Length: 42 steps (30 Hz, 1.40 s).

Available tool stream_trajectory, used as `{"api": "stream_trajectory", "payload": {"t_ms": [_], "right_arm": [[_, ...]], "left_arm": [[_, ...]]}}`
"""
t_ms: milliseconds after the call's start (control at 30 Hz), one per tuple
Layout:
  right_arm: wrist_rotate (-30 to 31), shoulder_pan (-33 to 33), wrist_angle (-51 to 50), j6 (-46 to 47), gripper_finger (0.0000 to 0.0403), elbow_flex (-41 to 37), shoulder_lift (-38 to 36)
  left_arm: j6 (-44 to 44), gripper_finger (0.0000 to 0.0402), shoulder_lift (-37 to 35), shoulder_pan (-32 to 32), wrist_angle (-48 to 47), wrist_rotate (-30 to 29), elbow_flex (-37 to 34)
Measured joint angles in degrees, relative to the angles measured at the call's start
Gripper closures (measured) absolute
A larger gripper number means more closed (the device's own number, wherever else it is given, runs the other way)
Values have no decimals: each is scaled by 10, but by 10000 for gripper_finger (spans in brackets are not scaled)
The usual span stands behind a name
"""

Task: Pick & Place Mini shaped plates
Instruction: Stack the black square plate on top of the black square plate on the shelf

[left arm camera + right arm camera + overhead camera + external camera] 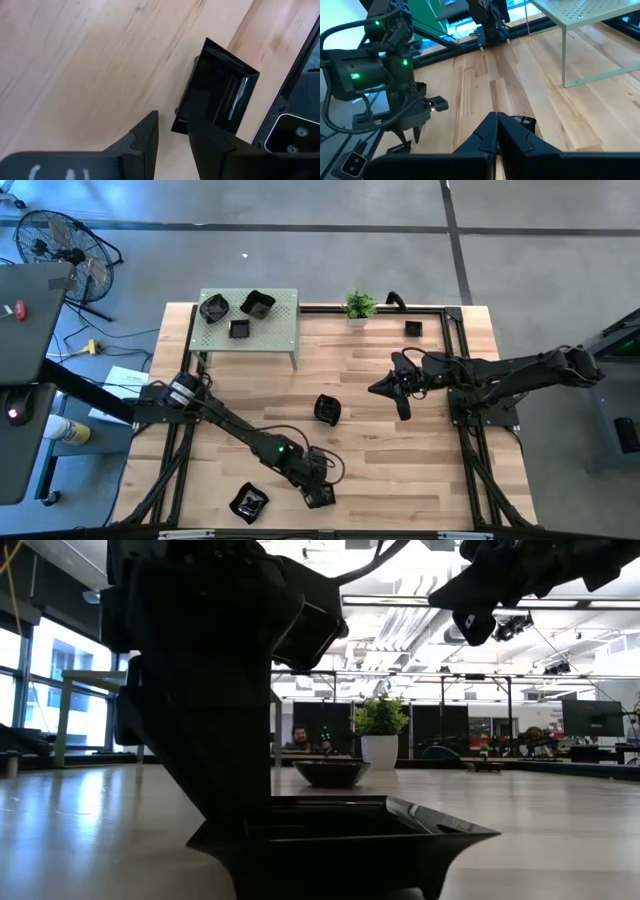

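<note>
No legible writing on square plate (pixel 216 90)

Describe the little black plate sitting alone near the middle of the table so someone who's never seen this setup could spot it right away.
Start at the wooden table and find the pale green perforated stand at its far edge. Move from the stand toward the table's centre, and you reach one glossy black dish, between the two arms. Unlike the three dishes on the stand, it sits alone on bare wood, with no end effector touching it.
</note>
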Motion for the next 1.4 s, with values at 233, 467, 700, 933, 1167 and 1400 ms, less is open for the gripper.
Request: {"api": "stream_trajectory", "payload": {"t_ms": [233, 467, 700, 933, 1167, 1400], "right_arm": [[0, 0, -1, -1, 400, 0, 1], [0, 0, -1, 0, 397, 0, 1], [0, 0, -1, 0, 399, 0, 1], [0, 0, 1, 0, 399, 0, 1], [0, 0, 8, 0, 398, 0, 1], [10, 0, 9, 1, 400, 0, 1]], "left_arm": [[36, 311, 0, 0, 3, -10, 0], [79, 390, 0, 0, 9, -12, 0], [87, 397, -7, 0, 9, -5, 0], [88, 400, -61, 8, -41, -30, 0], [119, 401, -138, 39, -83, -57, 0], [156, 401, -223, 90, -127, -123, -21]]}}
